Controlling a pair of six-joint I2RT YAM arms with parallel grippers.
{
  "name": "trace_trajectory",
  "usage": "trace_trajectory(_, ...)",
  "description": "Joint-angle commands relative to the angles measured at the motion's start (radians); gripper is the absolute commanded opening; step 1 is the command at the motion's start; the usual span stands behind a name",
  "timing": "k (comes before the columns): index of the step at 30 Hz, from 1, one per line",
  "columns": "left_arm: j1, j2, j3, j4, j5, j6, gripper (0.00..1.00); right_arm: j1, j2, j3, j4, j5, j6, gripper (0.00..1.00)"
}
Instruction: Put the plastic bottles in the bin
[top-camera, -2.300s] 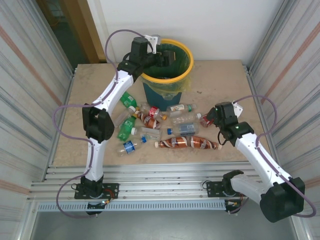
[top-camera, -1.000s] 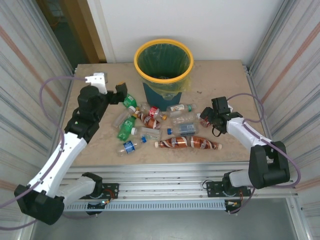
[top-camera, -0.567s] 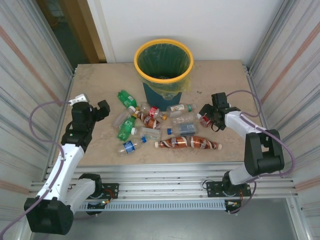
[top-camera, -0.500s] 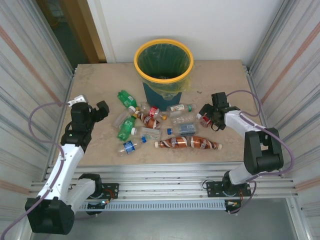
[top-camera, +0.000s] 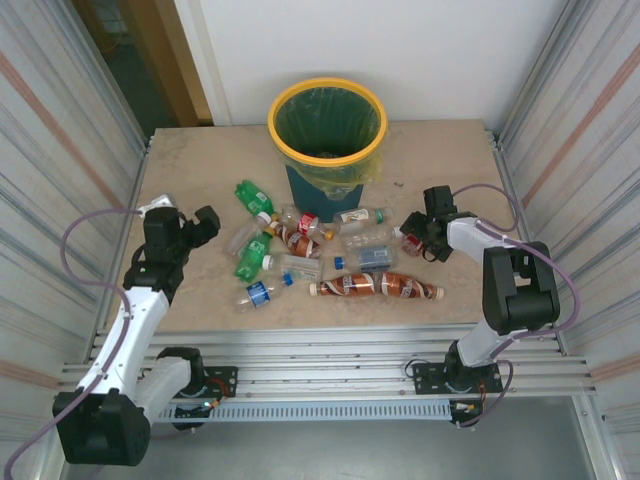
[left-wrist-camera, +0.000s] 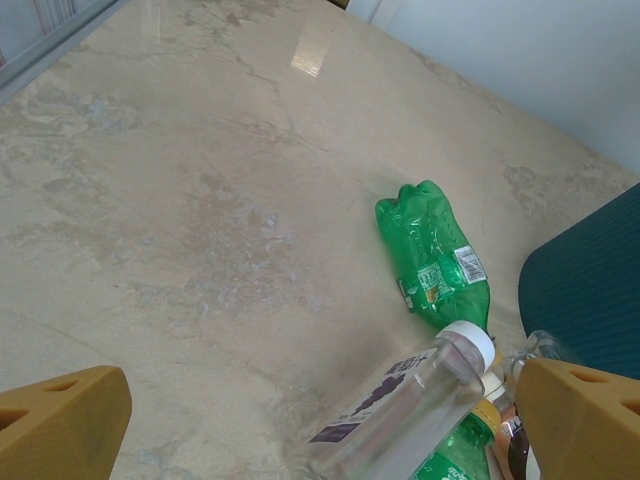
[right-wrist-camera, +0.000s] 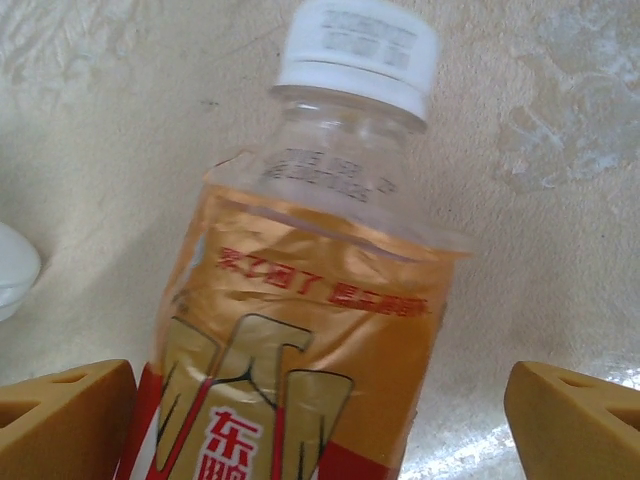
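Note:
Several plastic bottles (top-camera: 300, 245) lie in a heap in the middle of the table, in front of the bin (top-camera: 272, 122) with its yellow rim. My left gripper (top-camera: 207, 222) hovers left of the heap, open and holding nothing. Ahead of the left gripper (left-wrist-camera: 320, 405) lie a clear white-capped bottle (left-wrist-camera: 415, 400) and a green bottle (left-wrist-camera: 437, 255). My right gripper (top-camera: 413, 238) is low at the heap's right end. It is open, and its fingers stand on either side of an orange-and-red-labelled bottle (right-wrist-camera: 300, 330) with a white cap.
Two brown cola bottles (top-camera: 372, 286) lie end to end at the front of the heap. Metal walls flank the table on both sides. The teal side of the bin (left-wrist-camera: 590, 280) is close behind the green bottle.
The left arm has swung back from over the bin to low at the table's left. The right gripper has come down around the red-labelled bottle at the heap's right end.

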Motion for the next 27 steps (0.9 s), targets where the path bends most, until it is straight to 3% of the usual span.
trace_trajectory(1, 0.009, 0.005, -0.004, 0.002, 0.009, -0.018, 0.99, -0.012, 0.018, 0.007, 0.004, -0.012, -0.015, 0.91)
trace_trajectory(14, 0.013, 0.027, -0.009, 0.005, 0.007, -0.019, 0.99, -0.022, 0.078, -0.003, 0.042, -0.049, -0.003, 0.76)
trace_trajectory(27, 0.028, 0.051, -0.003, 0.012, 0.018, -0.017, 0.99, -0.028, 0.093, 0.023, 0.027, -0.05, 0.006, 0.5)
